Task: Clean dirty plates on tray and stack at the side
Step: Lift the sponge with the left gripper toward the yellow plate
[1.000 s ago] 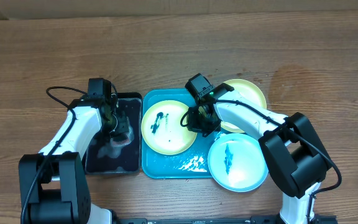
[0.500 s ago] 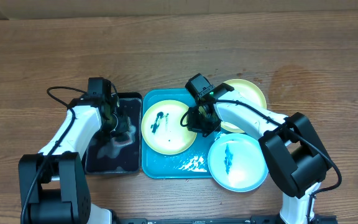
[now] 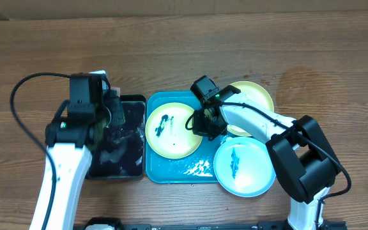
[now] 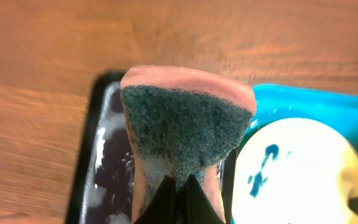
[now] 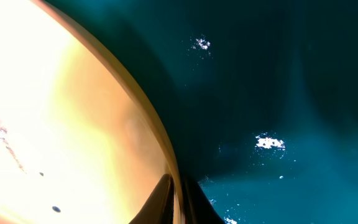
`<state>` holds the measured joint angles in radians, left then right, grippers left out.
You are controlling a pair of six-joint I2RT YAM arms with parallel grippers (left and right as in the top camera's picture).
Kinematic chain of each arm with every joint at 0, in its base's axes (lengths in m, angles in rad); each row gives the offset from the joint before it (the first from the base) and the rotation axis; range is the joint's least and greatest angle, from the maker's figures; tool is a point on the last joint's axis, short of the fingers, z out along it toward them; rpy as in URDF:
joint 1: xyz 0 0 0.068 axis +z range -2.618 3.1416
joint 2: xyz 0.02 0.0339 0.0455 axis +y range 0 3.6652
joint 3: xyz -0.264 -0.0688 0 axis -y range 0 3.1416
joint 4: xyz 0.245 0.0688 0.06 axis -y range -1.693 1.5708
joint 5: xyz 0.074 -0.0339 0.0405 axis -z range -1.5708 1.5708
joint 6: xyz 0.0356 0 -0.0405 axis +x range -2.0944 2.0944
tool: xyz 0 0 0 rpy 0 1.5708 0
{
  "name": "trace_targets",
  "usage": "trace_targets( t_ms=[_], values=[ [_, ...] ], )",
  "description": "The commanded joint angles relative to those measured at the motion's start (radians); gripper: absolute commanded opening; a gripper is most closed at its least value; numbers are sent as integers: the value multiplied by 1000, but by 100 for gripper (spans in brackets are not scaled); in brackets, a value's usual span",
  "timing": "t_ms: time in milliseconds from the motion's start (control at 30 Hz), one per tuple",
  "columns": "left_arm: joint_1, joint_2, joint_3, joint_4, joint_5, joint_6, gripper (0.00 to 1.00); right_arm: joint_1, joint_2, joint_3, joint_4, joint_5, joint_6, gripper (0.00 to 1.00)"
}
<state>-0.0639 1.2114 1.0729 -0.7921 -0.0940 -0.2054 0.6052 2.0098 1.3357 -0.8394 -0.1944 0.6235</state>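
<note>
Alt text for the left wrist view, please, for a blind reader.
The left gripper pinches a sponge, green scouring face toward the camera, pink backing behind. Below it, a wet black tray lies at image left and a yellow-rimmed plate with a teal smear sits in the blue tray at image right.

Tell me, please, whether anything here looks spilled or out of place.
White glare, not a spill, shows on the floor of the tray near its front rim, and the light blue plate sits askew, overhanging the tray's corner.
</note>
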Motion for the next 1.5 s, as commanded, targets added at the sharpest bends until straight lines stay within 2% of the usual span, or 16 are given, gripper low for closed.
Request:
trace_targets(
  t_ms=[0, 133, 300, 800, 933, 1467],
  values=[
    [-42, -78, 17, 9, -128, 23, 4, 3, 35, -2, -8, 18, -4, 7],
    [-98, -146, 17, 16, -241, 23, 4, 3, 35, -2, -15, 19, -29, 7],
    [-133, -177, 16, 35, -307, 27, 4, 3, 35, -2, -25, 18, -28, 7],
    [-134, -179, 16, 54, -304, 61, 4, 3, 35, -2, -24, 18, -25, 7],
    [-134, -178, 16, 60, -244, 98, 4, 3, 35, -2, -21, 18, -25, 7],
    [-134, -177, 16, 55, -238, 109, 4, 3, 35, -2, -11, 18, -25, 7]
  ],
)
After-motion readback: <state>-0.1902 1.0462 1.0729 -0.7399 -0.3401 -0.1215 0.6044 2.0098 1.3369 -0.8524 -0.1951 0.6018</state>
